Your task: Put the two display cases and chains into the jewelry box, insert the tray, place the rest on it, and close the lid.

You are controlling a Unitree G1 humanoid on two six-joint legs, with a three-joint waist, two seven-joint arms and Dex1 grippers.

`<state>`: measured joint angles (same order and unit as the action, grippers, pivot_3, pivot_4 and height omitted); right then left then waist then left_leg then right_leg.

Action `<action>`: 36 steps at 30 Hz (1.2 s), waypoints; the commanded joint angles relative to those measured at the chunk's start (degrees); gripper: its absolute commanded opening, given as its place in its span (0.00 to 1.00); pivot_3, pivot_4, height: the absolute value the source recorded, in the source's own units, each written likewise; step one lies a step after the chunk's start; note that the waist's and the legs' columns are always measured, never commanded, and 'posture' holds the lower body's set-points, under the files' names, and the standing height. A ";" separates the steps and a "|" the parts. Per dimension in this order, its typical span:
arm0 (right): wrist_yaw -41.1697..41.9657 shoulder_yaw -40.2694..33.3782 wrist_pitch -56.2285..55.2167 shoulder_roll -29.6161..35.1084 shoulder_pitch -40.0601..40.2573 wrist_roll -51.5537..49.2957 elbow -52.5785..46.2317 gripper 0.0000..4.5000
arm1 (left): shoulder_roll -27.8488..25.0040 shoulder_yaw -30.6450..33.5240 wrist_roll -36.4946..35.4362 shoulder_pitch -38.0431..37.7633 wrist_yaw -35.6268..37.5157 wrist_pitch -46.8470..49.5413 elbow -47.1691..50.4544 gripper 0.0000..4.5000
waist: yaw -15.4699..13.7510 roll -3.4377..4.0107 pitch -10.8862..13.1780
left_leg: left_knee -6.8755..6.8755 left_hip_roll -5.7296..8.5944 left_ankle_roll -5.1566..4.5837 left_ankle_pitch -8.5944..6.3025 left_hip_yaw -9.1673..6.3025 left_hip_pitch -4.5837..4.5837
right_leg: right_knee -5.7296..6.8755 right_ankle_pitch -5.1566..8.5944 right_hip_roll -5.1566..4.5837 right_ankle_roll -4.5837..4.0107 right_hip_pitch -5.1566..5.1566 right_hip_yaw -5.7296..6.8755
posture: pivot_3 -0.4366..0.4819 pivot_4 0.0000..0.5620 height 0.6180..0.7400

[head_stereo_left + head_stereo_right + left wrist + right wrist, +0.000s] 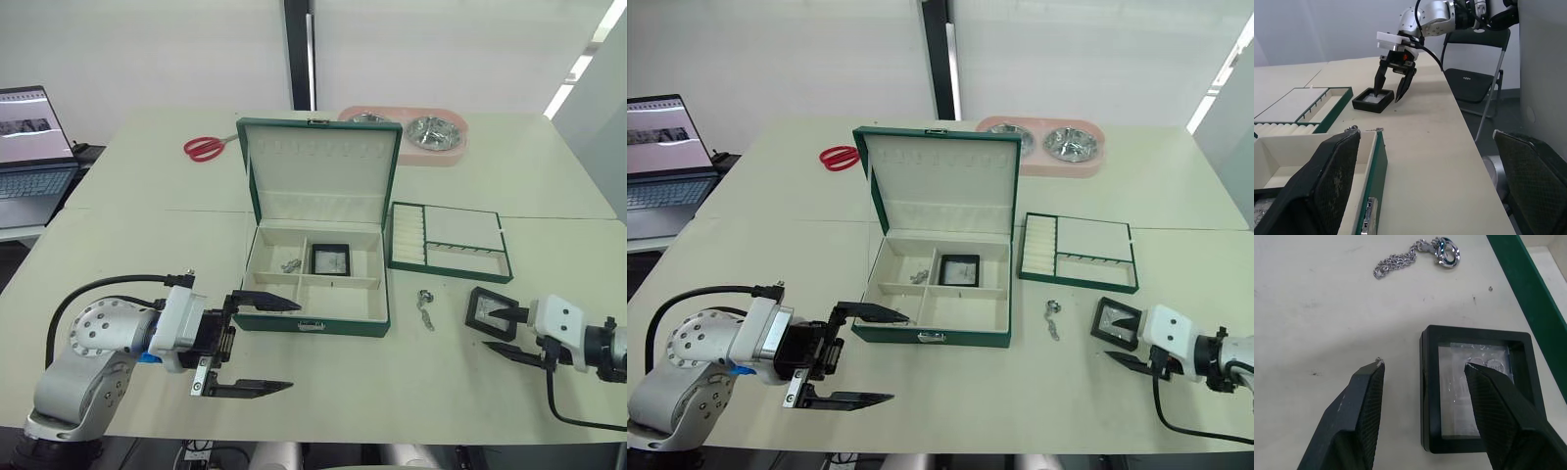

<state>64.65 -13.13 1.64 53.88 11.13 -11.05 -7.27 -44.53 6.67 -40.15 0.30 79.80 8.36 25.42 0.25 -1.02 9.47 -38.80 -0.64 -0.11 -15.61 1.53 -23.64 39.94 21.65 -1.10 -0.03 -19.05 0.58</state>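
— Right, the second display case (1476, 389) lies flat on the table (323, 392), right of the jewelry box (313, 318), and the right claw (506, 331) is spread over it: one finger above the clear window, the other past the case's outer edge.

— Risk there?

— The straddle looks off-centre, I'd say. If it closes like that, one tip could press the window while the other shoves the frame, and the case might skid or tip up. The loose chain (426, 307) sits near, between case and box, so a slide could snag it.

— And the left claw (265, 345)?

— Wide open, holding nothing, at the box's front corner; a careless swing could bump the wall.

— Anything unclear?

— Yes. One case (330, 260) and a chain (291, 264) are already in the box, but their detail is too small to read. The tray (451, 240) waits beside, lid (318, 162) upright.
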 commanded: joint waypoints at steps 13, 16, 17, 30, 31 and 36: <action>-0.84 0.56 -4.48 0.37 -1.73 0.49 3.68 0.00 | 0.28 -0.35 -0.78 1.76 -0.82 0.44 1.57 1.00 | -0.01 0.02 -0.01 | 0.00 0.00 0.10 0.06 0.01 0.00 | 0.00 0.00 0.00 0.00 0.00 -0.01 | 0.48 0.27 1.00; -0.29 -0.30 -3.30 0.90 -1.28 -0.60 2.25 0.00 | 0.13 0.10 -0.79 1.45 -0.74 0.37 1.35 1.00 | 0.00 0.02 -0.01 | 0.00 0.00 0.11 0.06 0.01 0.00 | 0.00 0.00 0.00 0.00 0.00 0.00 | 0.48 0.27 1.00; 0.22 -1.17 -1.85 1.39 -0.93 -1.75 0.88 0.00 | 0.04 0.58 -0.87 1.31 -1.08 0.51 1.27 1.00 | 0.00 0.02 -0.01 | 0.00 0.00 0.11 0.06 0.01 0.00 | 0.00 0.00 0.00 0.00 0.00 0.00 | 0.48 0.27 1.00; 4.75 -6.00 19.39 12.69 -5.27 -12.94 -19.31 0.00 | -2.64 7.90 -1.05 -2.88 -3.92 3.90 -0.36 1.00 | 0.11 0.08 -0.03 | 0.00 -0.01 -0.02 -0.01 -0.01 -0.01 | -0.03 0.00 0.00 0.00 0.00 0.00 | 0.48 0.27 1.00; 4.50 -4.87 20.85 13.28 -7.41 -13.52 -20.75 0.00 | -3.12 8.69 -0.75 -3.37 -3.57 3.77 -1.09 1.00 | 0.20 0.09 -0.03 | 0.00 -0.02 -0.02 -0.01 -0.01 0.00 | -0.02 0.00 0.00 0.00 -0.01 -0.01 | 0.48 0.27 1.00; 2.91 5.29 28.26 13.87 -21.67 -15.67 -26.22 0.00 | -4.58 10.94 1.48 -3.16 -2.29 1.36 -5.60 1.00 | 0.20 0.10 -0.03 | 0.01 -0.04 -0.02 -0.01 -0.05 0.00 | -0.02 0.00 0.01 0.00 -0.03 0.03 | 0.48 0.27 1.00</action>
<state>68.40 -9.75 27.20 67.44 -7.71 -25.12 -31.00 -48.14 15.89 -39.05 -3.40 77.08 11.10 20.28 0.45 -0.92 9.44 -38.79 -0.67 -0.13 -15.63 1.47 -23.64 39.91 21.65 -1.09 -0.03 -19.09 0.61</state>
